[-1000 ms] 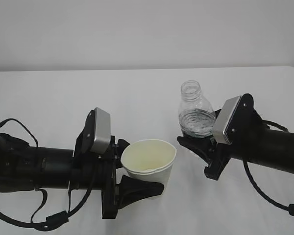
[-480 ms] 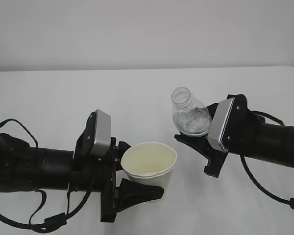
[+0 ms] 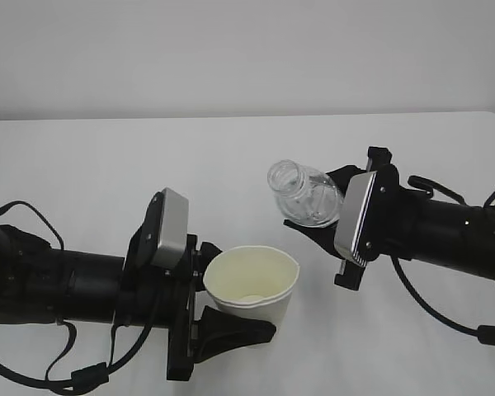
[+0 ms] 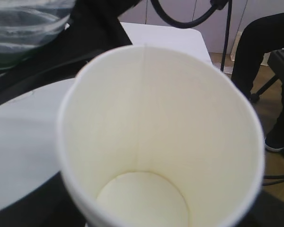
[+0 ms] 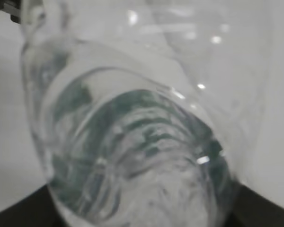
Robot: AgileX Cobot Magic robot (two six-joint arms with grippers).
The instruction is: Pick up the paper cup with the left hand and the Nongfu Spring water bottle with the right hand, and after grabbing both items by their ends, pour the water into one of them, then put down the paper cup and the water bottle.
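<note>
Pouring step under way: left tool (image 3: 231, 318) gripping the paper cup (image 3: 252, 280) low at centre frame, upright, looking empty; right tool (image 3: 318, 227) clamping the Nongfu Spring water bottle (image 3: 304, 194) at centre right, tilting mouth-left. Next: tipping further, mouth over the rim.

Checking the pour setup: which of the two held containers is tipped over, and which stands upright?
The water bottle in the right pincer is tipped, mouth leaning left toward the paper cup, which sits upright in the left pincer.
</note>
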